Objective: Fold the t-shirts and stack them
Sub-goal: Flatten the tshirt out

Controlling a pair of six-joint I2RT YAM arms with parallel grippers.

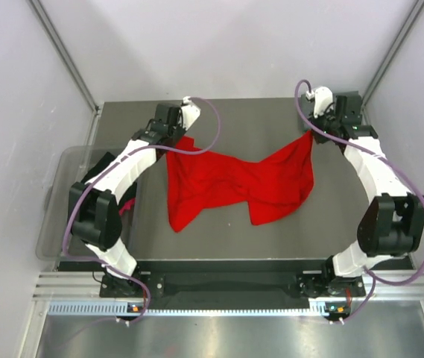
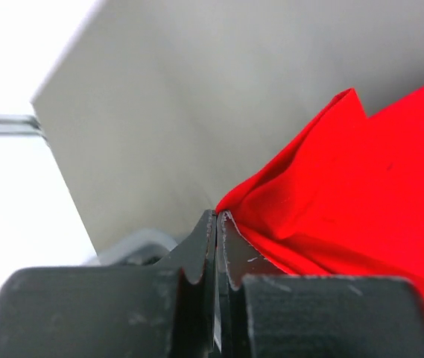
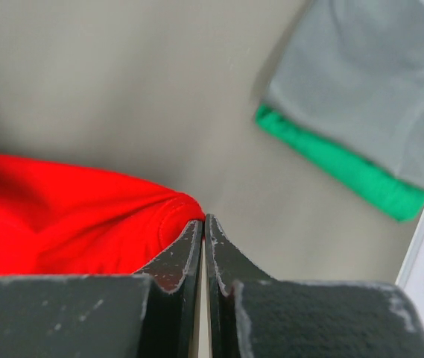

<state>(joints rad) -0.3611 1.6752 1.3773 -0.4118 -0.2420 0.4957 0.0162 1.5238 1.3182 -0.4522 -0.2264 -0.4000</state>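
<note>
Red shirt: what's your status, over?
Left jaws, right jaws shut on red shirt, one edge each. Shirt rumpled, unfolded. Grey shirt on green shirt nearby, not blocking.

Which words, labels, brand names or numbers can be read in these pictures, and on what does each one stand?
None can be read. The red t-shirt, the grey shirt, the green shirt under it and the plastic tub show no print or label in any view.
</note>
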